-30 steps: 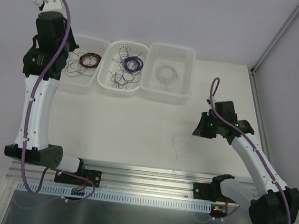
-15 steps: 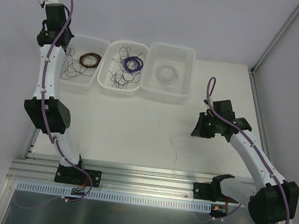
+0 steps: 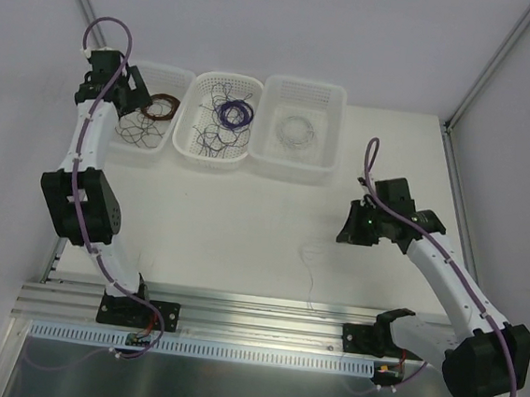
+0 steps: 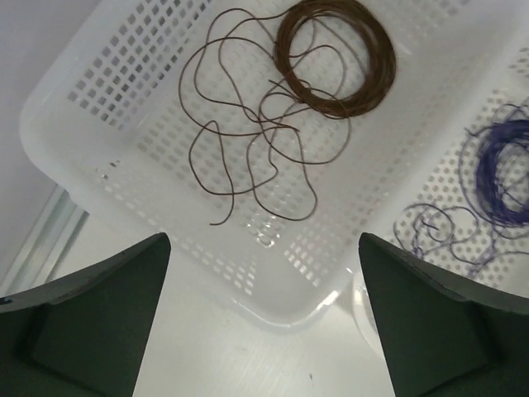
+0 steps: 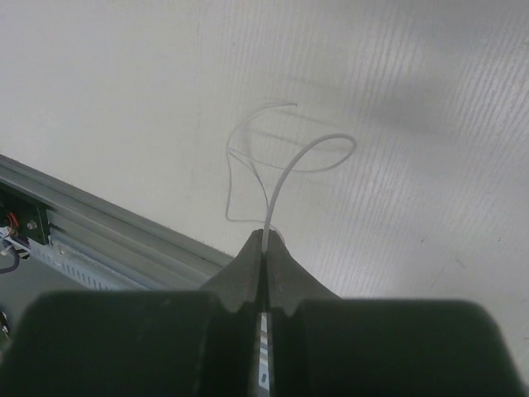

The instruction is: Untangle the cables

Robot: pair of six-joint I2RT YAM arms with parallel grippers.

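So over the last second your left arm is dropping out of that tall pose and stretching out over the left basket. The left gripper is hanging above it with its fingers spread wide and nothing between them. Under it you're looking at the brown coil, with the loose brown wire sprawling out from it inside that same basket. To me that reads as that side's drop-off being done, though I can't tell if the brown bit is fully sorted.

Your right arm is only creeping a touch to the left. The right gripper is pinching its fingers tight on the pale strand, which is looping out ahead of it and trailing onto the table near the front rail.

So what's left of the cables looks like just this 1 pale piece, well apart from all 3 baskets. I'm guessing it's heading for the right basket, where the pale coil is sitting.
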